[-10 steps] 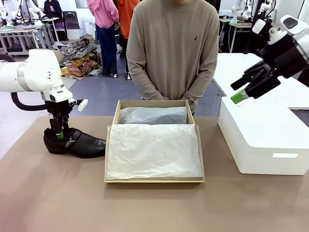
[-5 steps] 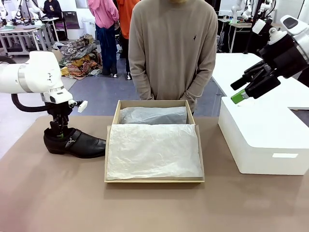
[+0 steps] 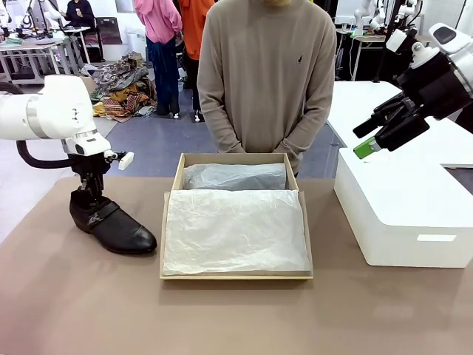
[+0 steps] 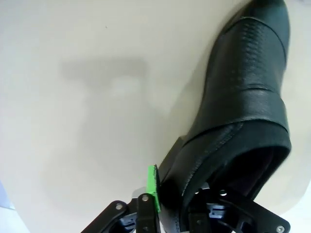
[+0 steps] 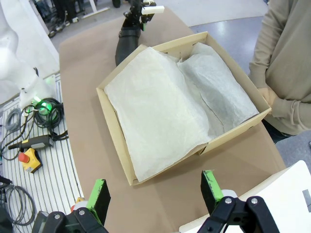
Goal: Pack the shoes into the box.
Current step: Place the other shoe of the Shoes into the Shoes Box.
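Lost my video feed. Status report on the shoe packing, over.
Left pincer clamped on shoe heel. Right pincer open, raised near white bin. Shoe beside cardboard box, not inside. Box open, paper-lined; nothing blocking.

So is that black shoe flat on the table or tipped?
Flat: the left gripper has the heel end of the shoe between its fingers, and the sole rests on the table.

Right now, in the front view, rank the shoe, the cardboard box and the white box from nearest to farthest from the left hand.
1. The shoe: on the table's left side, with the left hand gripping its heel.
2. The cardboard box: middle of the table, just right of the shoe's toe.
3. The white box: far right side of the table.
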You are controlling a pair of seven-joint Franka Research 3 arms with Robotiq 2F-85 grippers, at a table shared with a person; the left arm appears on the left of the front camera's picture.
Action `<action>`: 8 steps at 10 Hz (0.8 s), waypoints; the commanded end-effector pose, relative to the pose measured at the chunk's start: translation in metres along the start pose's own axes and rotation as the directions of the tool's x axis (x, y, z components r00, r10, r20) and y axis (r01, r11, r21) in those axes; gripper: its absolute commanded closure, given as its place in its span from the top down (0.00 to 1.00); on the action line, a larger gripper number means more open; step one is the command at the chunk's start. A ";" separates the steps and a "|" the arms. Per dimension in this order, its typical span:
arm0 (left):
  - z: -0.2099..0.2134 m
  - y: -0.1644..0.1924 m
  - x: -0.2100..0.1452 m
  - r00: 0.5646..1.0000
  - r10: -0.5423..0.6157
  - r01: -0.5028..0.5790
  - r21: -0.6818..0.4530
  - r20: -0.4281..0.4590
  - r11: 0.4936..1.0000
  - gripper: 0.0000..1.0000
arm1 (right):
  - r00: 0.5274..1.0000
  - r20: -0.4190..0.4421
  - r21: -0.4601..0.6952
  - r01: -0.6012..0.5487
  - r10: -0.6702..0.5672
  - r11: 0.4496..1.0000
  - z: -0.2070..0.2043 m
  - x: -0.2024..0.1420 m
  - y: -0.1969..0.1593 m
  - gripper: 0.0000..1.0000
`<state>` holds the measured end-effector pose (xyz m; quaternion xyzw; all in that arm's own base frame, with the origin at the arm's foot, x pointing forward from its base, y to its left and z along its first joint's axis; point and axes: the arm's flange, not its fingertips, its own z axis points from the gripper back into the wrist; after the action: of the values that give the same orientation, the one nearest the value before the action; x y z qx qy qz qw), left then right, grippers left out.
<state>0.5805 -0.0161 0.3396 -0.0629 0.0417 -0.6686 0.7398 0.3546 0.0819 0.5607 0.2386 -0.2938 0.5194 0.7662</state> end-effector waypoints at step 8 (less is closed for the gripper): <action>0.053 -0.003 -0.019 1.000 0.005 -0.003 0.039 -0.029 0.999 0.00 | 0.999 0.034 0.012 -0.020 0.020 1.000 -0.002 0.001 -0.002 1.00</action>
<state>0.5822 -0.0037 0.3743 -0.0367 0.0403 -0.6747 0.7361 0.3546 0.0819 0.5607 0.2386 -0.2938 0.5195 0.7661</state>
